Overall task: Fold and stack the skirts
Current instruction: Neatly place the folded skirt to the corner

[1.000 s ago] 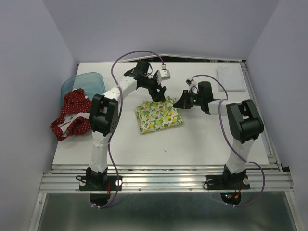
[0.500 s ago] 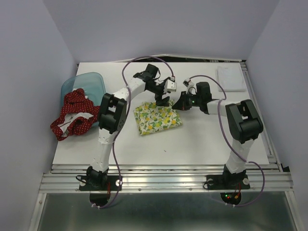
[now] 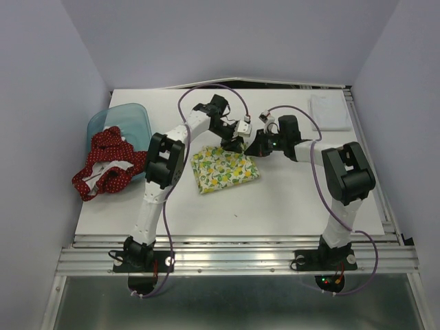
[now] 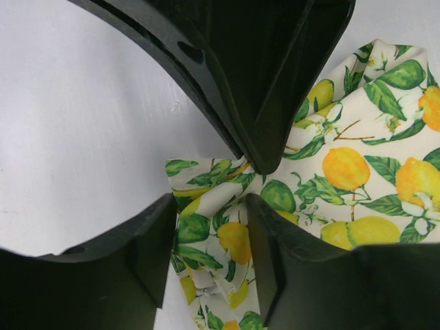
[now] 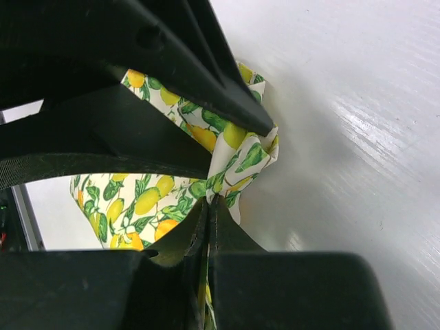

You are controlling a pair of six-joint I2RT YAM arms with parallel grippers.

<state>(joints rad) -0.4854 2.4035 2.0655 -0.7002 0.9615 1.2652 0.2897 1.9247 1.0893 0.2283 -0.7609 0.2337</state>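
The cream lemon-print skirt point(image 3: 225, 168) lies folded mid-table. Its far right corner is bunched up point(image 5: 251, 155). My right gripper point(image 3: 253, 146) is shut on that corner, with cloth pinched between its fingertips point(image 5: 210, 206). My left gripper point(image 3: 236, 143) sits right beside it. Its jaws are partly narrowed but still apart, astride a fold of the lemon cloth point(image 4: 230, 240) without pinching it. The right gripper's black fingers point(image 4: 261, 82) fill the top of the left wrist view. The red dotted skirt point(image 3: 103, 165) lies crumpled at the table's left edge.
A translucent blue bin point(image 3: 132, 117) stands at the back left, partly under the red skirt. A white pad point(image 3: 328, 110) lies at the back right corner. A metal rail point(image 3: 234, 258) runs along the near edge and side walls close in the table.
My left gripper has swung right to the skirt's far right corner, next to the right gripper, and its jaws have narrowed around the cloth. The right gripper stayed shut on the corner.
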